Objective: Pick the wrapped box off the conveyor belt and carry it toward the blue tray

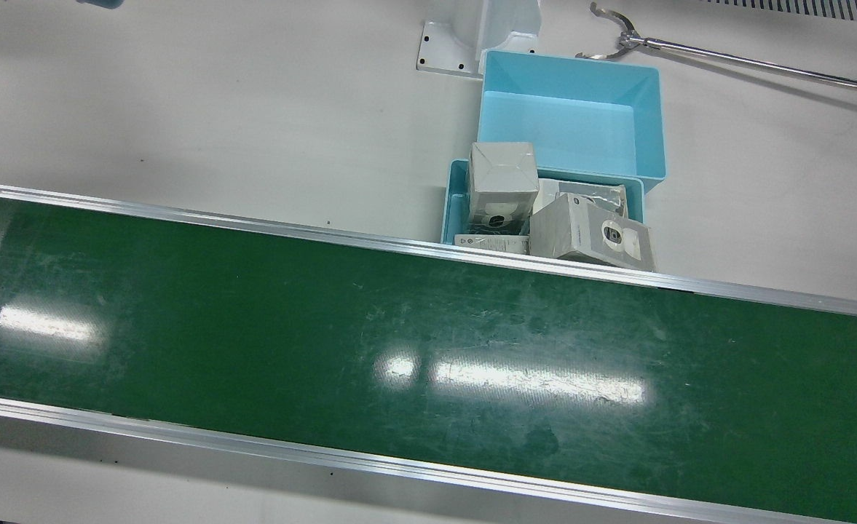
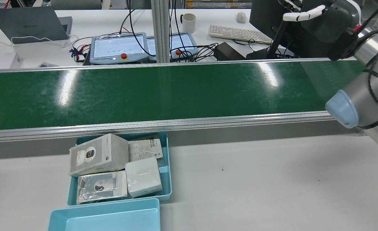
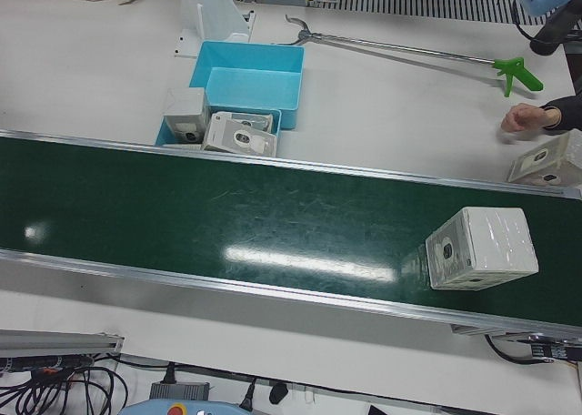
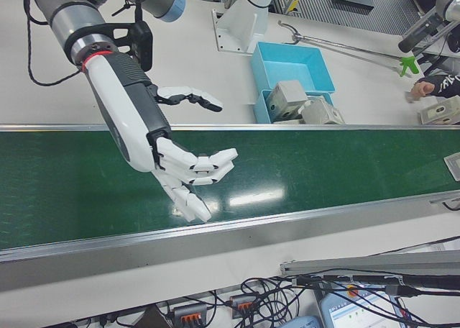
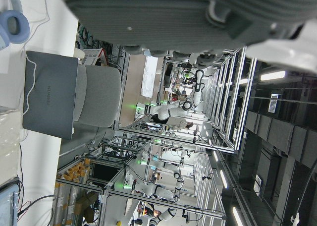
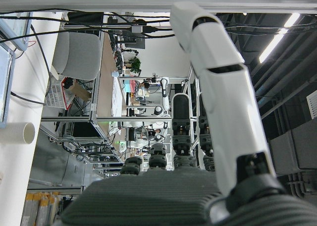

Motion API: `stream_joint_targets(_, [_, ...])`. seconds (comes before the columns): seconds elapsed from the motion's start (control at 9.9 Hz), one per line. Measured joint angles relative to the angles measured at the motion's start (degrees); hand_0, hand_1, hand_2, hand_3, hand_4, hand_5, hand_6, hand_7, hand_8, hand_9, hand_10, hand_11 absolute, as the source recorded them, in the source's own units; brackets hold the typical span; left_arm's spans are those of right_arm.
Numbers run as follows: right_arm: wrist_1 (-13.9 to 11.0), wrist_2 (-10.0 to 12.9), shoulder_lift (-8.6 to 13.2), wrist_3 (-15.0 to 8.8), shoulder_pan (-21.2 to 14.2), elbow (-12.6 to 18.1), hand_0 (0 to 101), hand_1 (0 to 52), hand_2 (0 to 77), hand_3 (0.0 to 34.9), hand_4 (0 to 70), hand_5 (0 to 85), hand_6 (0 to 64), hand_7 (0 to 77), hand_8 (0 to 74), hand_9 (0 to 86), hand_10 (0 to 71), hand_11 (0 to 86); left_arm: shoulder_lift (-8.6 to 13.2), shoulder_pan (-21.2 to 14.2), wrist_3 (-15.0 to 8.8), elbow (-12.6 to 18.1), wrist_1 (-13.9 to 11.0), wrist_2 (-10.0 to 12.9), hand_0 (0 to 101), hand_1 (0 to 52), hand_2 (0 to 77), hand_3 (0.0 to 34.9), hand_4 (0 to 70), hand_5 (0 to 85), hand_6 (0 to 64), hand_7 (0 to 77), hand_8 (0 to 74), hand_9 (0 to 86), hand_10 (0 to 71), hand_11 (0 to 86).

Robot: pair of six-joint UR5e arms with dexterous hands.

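**Right hand moves, box rides in**

Right hand (image 4: 188, 175) moves over the glossy green conveyor belt (image 4: 302, 166), white fingers (image 4: 215, 160) spread, empty. Left hand's fingers cannot be told. A shrink-wrapped cubic white box (image 3: 480, 247) sits far down-belt; slick film may slip. Blue tray (image 3: 252, 85) is rigid plastic.
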Motion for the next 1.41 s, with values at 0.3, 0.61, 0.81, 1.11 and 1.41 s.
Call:
stream_joint_targets(0.3, [0.0, -1.1, -1.0, 0.1, 1.8, 0.6, 54, 20.2, 21.8, 8.1, 25.1, 30.5, 13.1, 31.6, 4.4, 10.4, 4.4, 7.1, 0.0, 0.0, 0.0, 0.0, 0.0, 0.0, 0, 0.0, 0.5, 0.0, 0.0, 1.1, 0.0, 0.0, 0.5, 0.0, 0.5, 0.0])
stream_joint_targets(0.61, [-0.1, -1.2, -1.2, 0.1, 2.3, 1.0, 54, 20.2, 21.8, 7.0, 24.0, 31.6, 13.1, 31.6, 3.3, 9.3, 4.4, 7.6, 0.0, 0.0, 0.0, 0.0, 0.0, 0.0, 0, 0.0, 0.5, 0.0, 0.0, 1.1, 0.0, 0.0, 0.0, 0.0, 0.0, 0.0])
stream_joint_targets(0.81, [-0.1, -1.3, -1.3, 0.2, 3.1, 1.2, 54, 20.2, 21.8, 9.8, 24.0, 31.6, 13.1, 31.6, 3.3, 9.3, 3.3, 5.4, 0.0, 0.0, 0.0, 0.0, 0.0, 0.0, 0, 0.0, 0.5, 0.0, 0.0, 1.1, 0.0, 0.0, 0.0, 0.0, 0.0, 0.0])
stream_joint_targets(1.11, [-0.2, -1.3, -1.2, 0.1, 3.0, 1.8, 55, 21.8, 26.2, 2.6, 31.6, 36.5, 15.8, 36.0, 3.3, 9.3, 1.6, 4.9, 0.0, 0.0, 0.0, 0.0, 0.0, 0.0, 0, 0.0, 0.5, 0.0, 0.0, 1.1, 0.0, 0.0, 0.5, 0.0, 0.0, 0.0])
stream_joint_targets(1.41, [-0.2, -0.5, -0.8, -0.1, -1.3, 0.8, 55, 22.9, 26.2, 8.8, 26.2, 33.8, 14.2, 36.5, 4.4, 12.0, 4.9, 8.2, 0.0, 0.0, 0.0, 0.0, 0.0, 0.0, 0, 0.0, 0.5, 0.0, 0.0, 1.1, 0.0, 0.0, 0.0, 0.0, 0.5, 0.0])
